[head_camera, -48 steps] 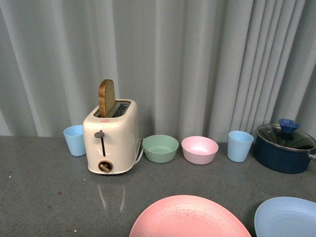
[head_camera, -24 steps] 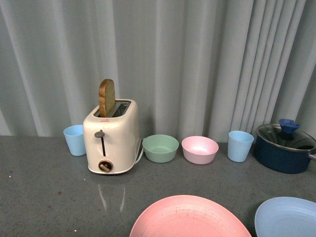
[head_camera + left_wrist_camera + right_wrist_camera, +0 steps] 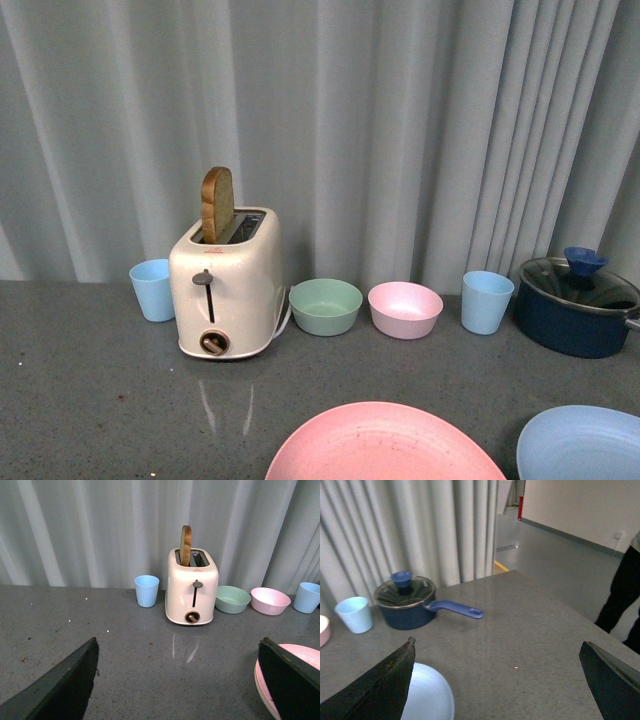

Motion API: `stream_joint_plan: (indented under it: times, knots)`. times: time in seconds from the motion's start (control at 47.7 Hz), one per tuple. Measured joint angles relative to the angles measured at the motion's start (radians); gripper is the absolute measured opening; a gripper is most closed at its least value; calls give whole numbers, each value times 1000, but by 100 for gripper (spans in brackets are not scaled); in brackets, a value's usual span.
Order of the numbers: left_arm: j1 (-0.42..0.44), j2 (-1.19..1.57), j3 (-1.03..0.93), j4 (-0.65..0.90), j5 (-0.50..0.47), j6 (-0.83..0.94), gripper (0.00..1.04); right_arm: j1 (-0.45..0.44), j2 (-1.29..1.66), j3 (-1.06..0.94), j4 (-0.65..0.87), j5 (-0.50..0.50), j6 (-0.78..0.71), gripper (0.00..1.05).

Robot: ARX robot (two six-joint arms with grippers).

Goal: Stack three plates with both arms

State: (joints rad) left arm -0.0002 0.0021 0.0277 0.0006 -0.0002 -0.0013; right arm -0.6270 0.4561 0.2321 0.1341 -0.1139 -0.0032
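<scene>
The pink plate lies at the front centre of the grey counter, cut by the frame's bottom edge. The light blue plate [image 3: 585, 445] lies to its right. The cream-beige plate is out of view. No arm shows in the front view. My left gripper [image 3: 177, 680] is open and empty above bare counter; the pink plate's edge [image 3: 261, 680] shows beside one finger [image 3: 292, 680]. My right gripper [image 3: 497, 680] is open and empty; the blue plate [image 3: 427, 695] lies by one finger [image 3: 375, 690].
A cream toaster [image 3: 225, 290] with a bread slice stands at the back. Beside it are a blue cup [image 3: 152, 289], a green bowl [image 3: 325, 305], a pink bowl [image 3: 405, 309], another blue cup [image 3: 487, 301] and a dark blue lidded pot [image 3: 580, 305]. The counter's edge [image 3: 560, 605] is on the right.
The front view has shifted slightly: everything sits a little lower in the frame. Nothing on the counter has moved.
</scene>
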Motion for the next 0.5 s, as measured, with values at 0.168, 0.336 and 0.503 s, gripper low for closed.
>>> stream_joint_plan:
  times: [0.168,0.336,0.503]
  knots:
    - [0,0,0,0,0,0,98,-288,420,111,171,-159,-113,97]
    - [0,0,0,0,0,0,98,-331,953,265,333,-101,-413,97]
    - [0,0,0,0,0,0,98,-257,1189,312,409,-140,-619,97]
